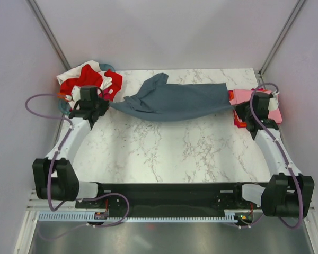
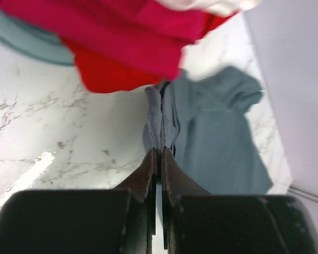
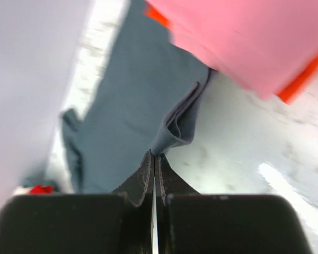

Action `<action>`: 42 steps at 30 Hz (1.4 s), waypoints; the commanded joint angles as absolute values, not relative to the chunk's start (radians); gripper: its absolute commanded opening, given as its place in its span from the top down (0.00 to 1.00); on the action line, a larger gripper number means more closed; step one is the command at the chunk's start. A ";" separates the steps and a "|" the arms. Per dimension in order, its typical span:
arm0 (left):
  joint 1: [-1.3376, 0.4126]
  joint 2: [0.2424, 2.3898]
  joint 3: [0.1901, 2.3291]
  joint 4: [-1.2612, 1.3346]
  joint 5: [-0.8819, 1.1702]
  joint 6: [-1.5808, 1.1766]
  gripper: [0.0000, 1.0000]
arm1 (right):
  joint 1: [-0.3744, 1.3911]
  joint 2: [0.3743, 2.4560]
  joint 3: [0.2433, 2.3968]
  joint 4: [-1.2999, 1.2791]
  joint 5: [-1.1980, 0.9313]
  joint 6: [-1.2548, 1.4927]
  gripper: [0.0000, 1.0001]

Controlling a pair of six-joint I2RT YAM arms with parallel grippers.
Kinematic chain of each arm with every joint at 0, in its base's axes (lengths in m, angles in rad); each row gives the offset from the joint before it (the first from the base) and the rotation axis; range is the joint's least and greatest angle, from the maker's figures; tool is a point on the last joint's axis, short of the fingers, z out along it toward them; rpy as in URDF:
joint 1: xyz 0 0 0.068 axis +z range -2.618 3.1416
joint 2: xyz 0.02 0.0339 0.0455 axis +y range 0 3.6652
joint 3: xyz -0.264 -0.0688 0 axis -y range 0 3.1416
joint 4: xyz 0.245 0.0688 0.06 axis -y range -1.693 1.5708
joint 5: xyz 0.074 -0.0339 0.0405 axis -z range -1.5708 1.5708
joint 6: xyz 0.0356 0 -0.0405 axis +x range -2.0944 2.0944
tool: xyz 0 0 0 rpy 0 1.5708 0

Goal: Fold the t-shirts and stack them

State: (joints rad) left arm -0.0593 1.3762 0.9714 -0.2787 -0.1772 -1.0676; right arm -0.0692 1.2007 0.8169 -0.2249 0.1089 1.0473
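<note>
The slate blue-grey t-shirt [image 1: 175, 99] hangs stretched between my two grippers across the far part of the table. My left gripper [image 1: 102, 106] is shut on its left end [image 2: 158, 121]. My right gripper [image 1: 238, 107] is shut on its right end [image 3: 175, 127]. A folded pink t-shirt [image 1: 252, 101] lies on an orange-red one [image 1: 237, 123] at the far right, next to my right gripper; both show in the right wrist view [image 3: 238, 42]. Red and white t-shirts [image 1: 90, 79] are heaped at the far left, and the red one [image 2: 122, 47] shows in the left wrist view.
A round teal basket [image 1: 63, 106] sits under the heap at the far left, its rim [image 2: 26, 45] showing in the left wrist view. Grey walls close in the back and both sides. The marble table [image 1: 164, 153] lies bare in front of the hanging shirt.
</note>
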 commanded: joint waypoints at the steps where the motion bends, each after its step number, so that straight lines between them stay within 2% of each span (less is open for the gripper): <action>1: -0.038 1.275 1.142 -0.411 -0.186 -0.991 0.98 | -0.074 1.174 1.000 -0.297 0.094 1.048 1.00; 5: -0.029 1.209 1.371 -0.526 -0.187 -0.936 0.98 | -0.072 1.102 1.133 -0.302 0.071 1.045 1.00; 14: -0.029 1.065 1.713 -0.684 -0.203 -0.881 0.98 | -0.074 0.927 1.374 -0.268 0.109 0.962 1.00; 19: -0.029 1.081 1.789 -0.712 -0.207 -0.882 0.98 | -0.074 0.925 1.431 -0.273 0.104 0.953 1.00; 27: -0.028 1.241 1.741 -0.704 -0.175 -0.916 0.98 | -0.074 1.026 1.396 -0.284 0.112 0.994 1.00; 31: -0.017 1.380 1.805 -0.690 -0.138 -0.925 0.98 | -0.074 1.138 1.404 -0.284 0.061 1.038 1.00; 34: -0.009 1.501 1.942 -0.690 -0.117 -0.930 0.98 | -0.074 1.238 1.471 -0.282 0.048 1.054 1.00; 38: -0.002 1.662 2.278 -0.692 -0.072 -0.917 0.98 | -0.086 1.371 1.638 -0.279 0.029 1.094 1.00; 42: 0.041 1.775 2.457 -0.615 -0.005 -0.994 0.98 | -0.107 1.478 1.782 -0.175 0.002 1.150 1.00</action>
State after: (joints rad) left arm -0.0051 1.7641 2.3085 -0.7536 -0.0608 -0.9337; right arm -0.0803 1.4734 1.6474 -0.3367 0.0147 1.0832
